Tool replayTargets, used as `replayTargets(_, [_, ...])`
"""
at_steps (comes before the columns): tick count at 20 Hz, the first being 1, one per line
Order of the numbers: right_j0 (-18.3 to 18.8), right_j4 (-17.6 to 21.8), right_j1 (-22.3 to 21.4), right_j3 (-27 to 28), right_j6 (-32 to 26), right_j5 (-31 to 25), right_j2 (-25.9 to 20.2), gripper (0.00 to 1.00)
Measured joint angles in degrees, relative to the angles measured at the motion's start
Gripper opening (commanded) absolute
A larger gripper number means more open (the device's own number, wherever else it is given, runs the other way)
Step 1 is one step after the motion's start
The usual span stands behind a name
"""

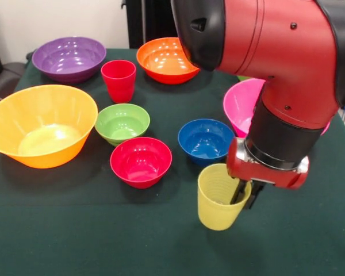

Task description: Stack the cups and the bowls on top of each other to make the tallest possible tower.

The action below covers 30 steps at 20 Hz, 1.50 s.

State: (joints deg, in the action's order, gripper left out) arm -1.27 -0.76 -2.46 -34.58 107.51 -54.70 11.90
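Observation:
The yellow cup stands mouth up near the table's front, slightly tilted. My gripper comes down at its right rim, one finger inside the cup and one outside, shut on the rim. I cannot tell whether its base touches the cloth. The red cup stands upright at the back. The small blue bowl sits just behind the yellow cup. The small red bowl and the small green bowl sit to its left. Nothing is stacked.
The purple bowl and the orange bowl sit at the back. The large orange-yellow bowl is at the left. The pink bowl is partly hidden behind my arm. All rest on a dark green cloth.

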Motion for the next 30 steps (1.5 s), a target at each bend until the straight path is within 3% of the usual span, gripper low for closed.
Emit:
replayTargets(15, [-0.02,-0.12,-1.64,-9.60,0.98,4.57,1.85,0.00])
replayTargets(30, [-2.96,-3.98,-6.37,-21.95,5.74,8.46,1.88,0.00])
